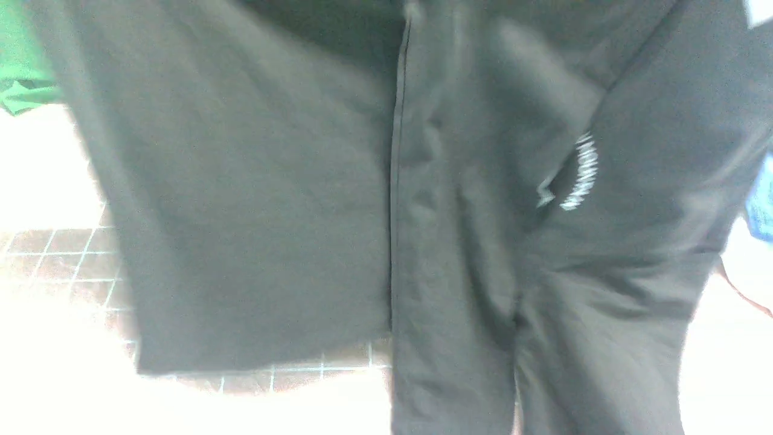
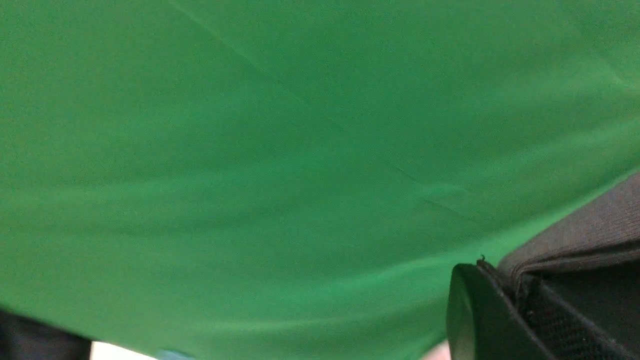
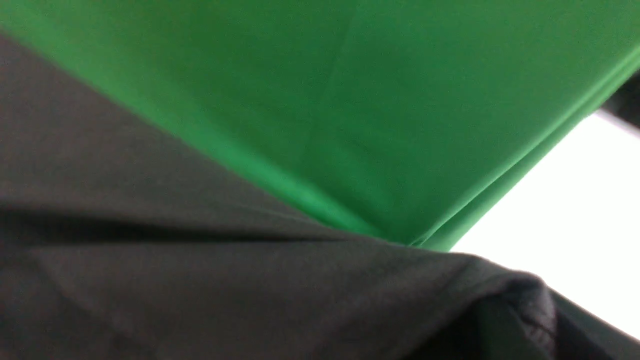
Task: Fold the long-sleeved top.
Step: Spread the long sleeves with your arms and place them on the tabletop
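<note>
The left hand [image 2: 477,312] pinches the top [image 1: 253,181]; the right hand, pressed shut, seemingly does too. Hanging weight could slip free.

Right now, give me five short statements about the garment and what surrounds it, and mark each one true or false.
1. The long-sleeved top hangs close in front of the front camera and fills most of its view. True.
2. The print on it is red. False: the print is white.
3. A green cloth shows past the top's left side. True.
4. The top lies flat on a table, neatly folded. False: it hangs unfolded, with loose creases.
5. A brown tiled surface shows beside the top's lower left edge. True.
</note>
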Motion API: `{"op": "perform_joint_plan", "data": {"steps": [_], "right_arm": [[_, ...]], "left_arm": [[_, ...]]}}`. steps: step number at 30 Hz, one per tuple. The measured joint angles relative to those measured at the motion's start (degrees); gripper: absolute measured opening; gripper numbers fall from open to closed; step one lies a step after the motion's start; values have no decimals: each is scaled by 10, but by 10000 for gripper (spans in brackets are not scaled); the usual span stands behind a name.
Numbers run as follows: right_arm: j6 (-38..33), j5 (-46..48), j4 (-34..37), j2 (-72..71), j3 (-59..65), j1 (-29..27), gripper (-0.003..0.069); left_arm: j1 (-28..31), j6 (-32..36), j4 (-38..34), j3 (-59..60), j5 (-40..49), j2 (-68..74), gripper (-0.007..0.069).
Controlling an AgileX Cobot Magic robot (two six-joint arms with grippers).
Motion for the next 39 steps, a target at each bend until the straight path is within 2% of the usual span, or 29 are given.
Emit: {"op": "perform_joint_plan", "data": {"steps": [5, 10, 17, 22, 25, 29, 31, 33, 35, 39], "right_arm": [[9, -111, 0, 22, 116, -5, 52], [17, -170, 0, 56, 143, -28, 52], [20, -325, 0, 151, 143, -55, 52], [46, -443, 0, 214, 143, -64, 54], [69, -513, -3, 247, 143, -72, 93], [77, -528, -5, 266, 144, -87, 265], [77, -514, -5, 268, 144, -94, 413], [77, -501, -5, 266, 144, -95, 460], [77, -468, -5, 258, 144, -96, 497], [77, -379, -5, 216, 144, -95, 479]], "left_arm": [[-1, 11, -32, 0, -10, 74, 34], [-1, 15, -44, 0, -62, 130, 34], [-2, 15, -84, 0, -196, 222, 34], [-2, 15, -94, 0, -305, 283, 36], [-3, 15, -94, 0, -382, 318, 58], [-1, 14, -89, 0, -448, 356, 141], [0, 14, -83, 0, -460, 380, 234], [0, 13, -77, 0, -464, 390, 283], [0, 11, -70, 0, -470, 405, 373], [0, -7, -68, 0, -452, 412, 499]]}}
